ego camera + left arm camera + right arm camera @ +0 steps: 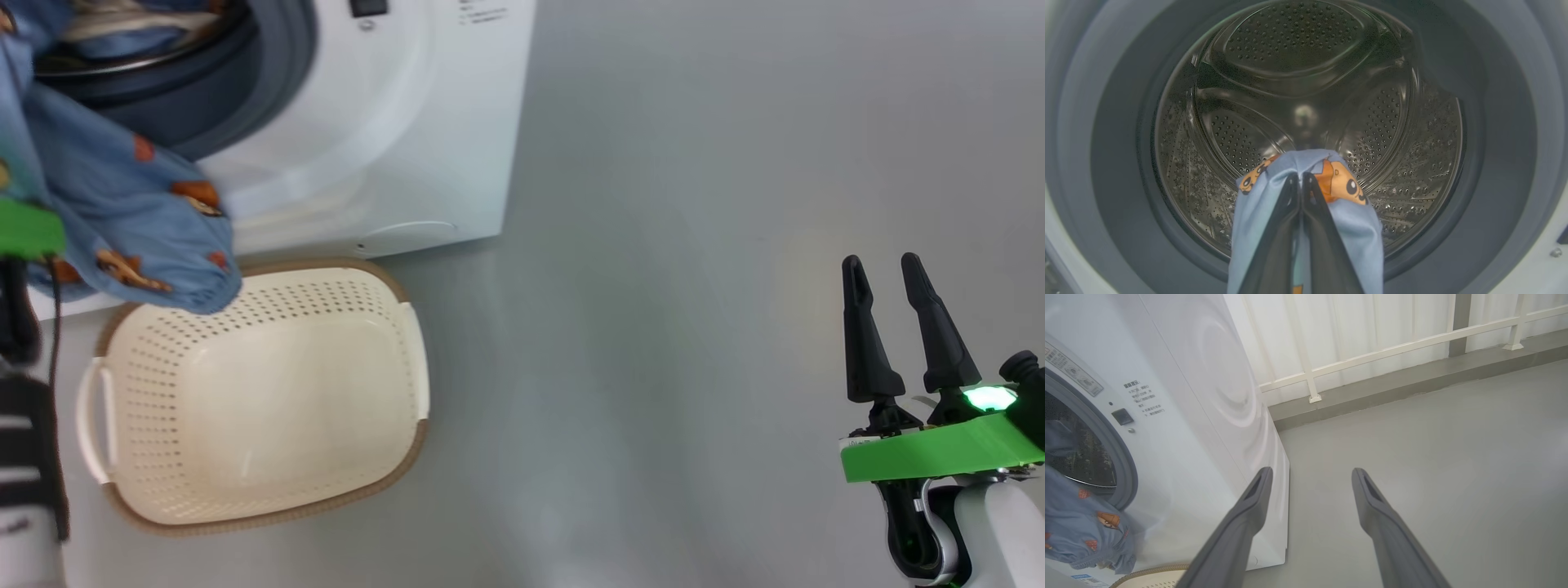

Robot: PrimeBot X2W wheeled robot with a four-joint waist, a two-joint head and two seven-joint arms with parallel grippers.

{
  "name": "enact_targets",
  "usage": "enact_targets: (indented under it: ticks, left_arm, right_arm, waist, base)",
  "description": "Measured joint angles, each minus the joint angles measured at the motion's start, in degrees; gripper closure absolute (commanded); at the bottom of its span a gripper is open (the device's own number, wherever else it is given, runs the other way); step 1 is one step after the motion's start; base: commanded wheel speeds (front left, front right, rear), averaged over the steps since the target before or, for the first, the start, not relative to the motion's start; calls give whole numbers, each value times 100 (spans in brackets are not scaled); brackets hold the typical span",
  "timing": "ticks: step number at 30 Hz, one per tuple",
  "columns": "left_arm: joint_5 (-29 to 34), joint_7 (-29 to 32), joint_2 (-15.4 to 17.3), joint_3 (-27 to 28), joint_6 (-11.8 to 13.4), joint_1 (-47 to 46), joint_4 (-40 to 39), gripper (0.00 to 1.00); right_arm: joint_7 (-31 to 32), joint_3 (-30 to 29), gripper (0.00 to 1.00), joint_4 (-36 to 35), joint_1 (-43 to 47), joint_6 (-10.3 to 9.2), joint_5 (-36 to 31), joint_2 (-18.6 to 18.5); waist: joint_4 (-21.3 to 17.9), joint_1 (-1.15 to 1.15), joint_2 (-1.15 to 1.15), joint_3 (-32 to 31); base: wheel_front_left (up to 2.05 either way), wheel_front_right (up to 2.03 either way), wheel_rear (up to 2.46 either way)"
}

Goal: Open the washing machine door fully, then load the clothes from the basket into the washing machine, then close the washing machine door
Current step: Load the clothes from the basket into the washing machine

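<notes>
White washing machine (392,122) with its mouth uncovered, steel perforated drum (1306,81) showing inside. Just in front of the machine, on the grey floor (694,245), cream perforated basket (343,310). Light blue bear-print clothes (122,220) hanging at the machine's opening, above the basket's edge nearest the machine, pinched by the left gripper (1301,179), fingers pressed together on the cloth and aimed into the drum. Right gripper (882,261) well apart, to the machine's right, fingers spread.

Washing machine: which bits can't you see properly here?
Head view: the clothes run off the left edge.
Left wrist view: the clothes hide the drum behind the left pincer.
Right wrist view: writing on the washing machine is too small; the bottom edge cuts the basket.
</notes>
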Motion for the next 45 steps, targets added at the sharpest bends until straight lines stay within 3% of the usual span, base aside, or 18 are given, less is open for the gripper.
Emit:
enact_targets:
  ticks: [7,12,15,17,25,29,38,43,45]
  left_arm:
    - [22,-4,55,-22,-1,-1053,1299,100]
    - [141,-3,279,-190,0,-1651,2061,100]
    - [248,-3,422,-292,0,-1984,2484,95]
    - [271,-3,472,-324,0,-2081,2611,100]
    - [459,-3,873,-450,8,-2867,3301,100]
    - [512,-3,1045,-476,8,-2994,2898,100]
    - [647,-4,1124,-138,58,-2938,844,100]
    - [736,-4,1020,-103,51,-2688,1300,100]
    - [738,-3,996,-159,51,-2616,1692,85]
  right_arm:
    - [1,64,0,-56,-122,0,15,10]
    - [0,143,0,-124,-195,0,25,45]
    - [0,178,0,-134,-197,0,26,76]
    - [0,191,0,-134,-199,0,30,88]
    - [0,410,0,-134,-348,0,40,205]
    - [0,482,0,-140,-365,0,42,221]
    - [0,486,0,-210,-554,0,43,252]
    - [0,526,0,-212,-576,0,42,261]
    - [0,533,0,-212,-577,0,42,264]
  waist:
    - [-323,0,0,263]
    - [-522,0,0,440]
    - [-626,0,0,551]
    - [-660,0,0,588]
    - [-944,0,0,907]
    - [-1057,0,0,1009]
    - [-1112,0,0,1287]
    - [-1051,0,0,1309]
    - [-1027,0,0,1304]
  base:
    - [0,0,0]
    - [0,0,0]
    - [0,0,0]
    - [0,0,0]
    - [0,0,0]
    - [0,0,0]
    - [0,0,0]
    - [0,0,0]
    - [0,0,0]
